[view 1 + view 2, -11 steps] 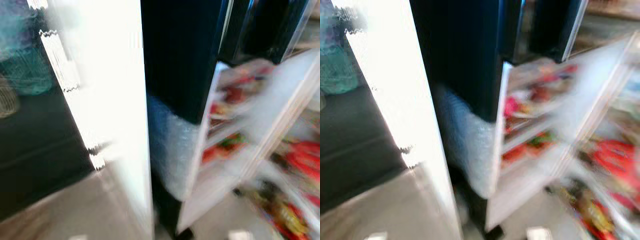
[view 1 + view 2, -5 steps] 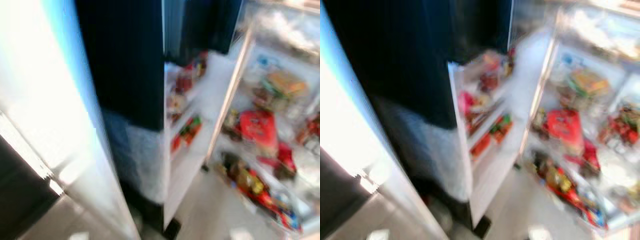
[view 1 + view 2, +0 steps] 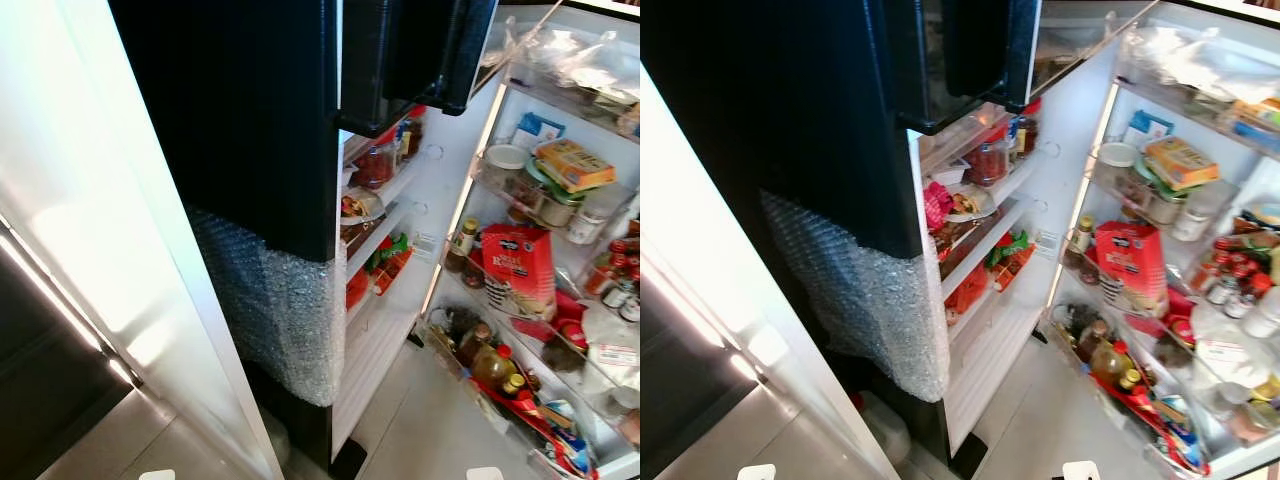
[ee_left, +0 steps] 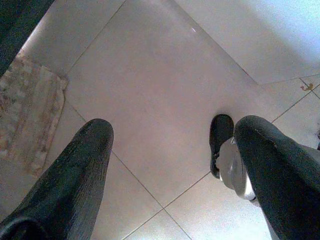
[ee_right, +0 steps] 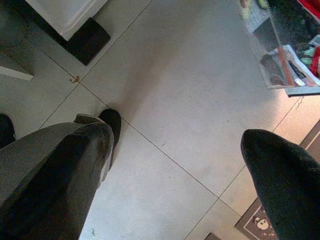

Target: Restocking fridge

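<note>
Fridge [image 3: 970,250] wide open ahead, shelves crammed: red carton [image 3: 1132,265] mid-shelf, bottles [image 3: 1105,362] low down, jars in door rack [image 3: 985,215]. Left hand [image 4: 165,165] hangs over floor tiles [image 4: 150,100], fingers spread, empty. Right hand [image 5: 175,165] same, released, nothing held, fridge's bottom corner near. No item picked for restocking yet. Risk: shelves packed tight, reach in could topple bottles; fridge side with bubble wrap [image 3: 875,310] close on left, arm swing may clip it.
</note>
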